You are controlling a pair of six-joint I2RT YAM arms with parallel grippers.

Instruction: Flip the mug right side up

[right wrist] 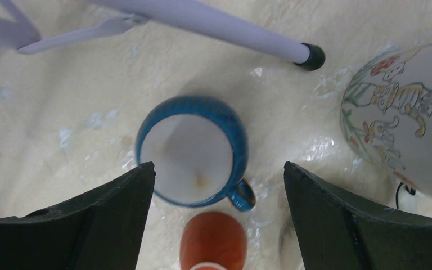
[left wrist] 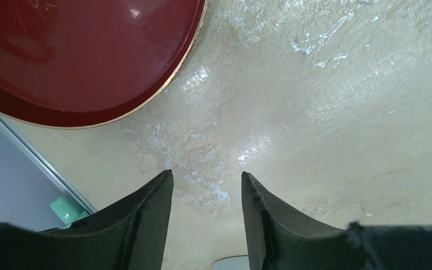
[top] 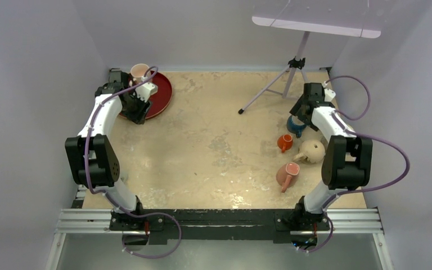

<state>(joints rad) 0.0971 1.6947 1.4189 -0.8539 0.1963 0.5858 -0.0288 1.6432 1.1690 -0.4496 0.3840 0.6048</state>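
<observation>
"Where was the blue mug?"
"Near the counter's right edge, standing mouth up, with an orange mug just beside it."
"And the right gripper?"
"Above the blue mug, fingers spread wide."
"The left gripper?"
"By the far-left corner, beside the red plate, fingers slightly apart, holding nothing."

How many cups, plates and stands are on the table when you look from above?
Mugs: 4 - blue mug, orange mug, pink mug, pale mug on the plate
Plates: 1 - red plate
Stands: 1 - tripod
Total: 6
</observation>
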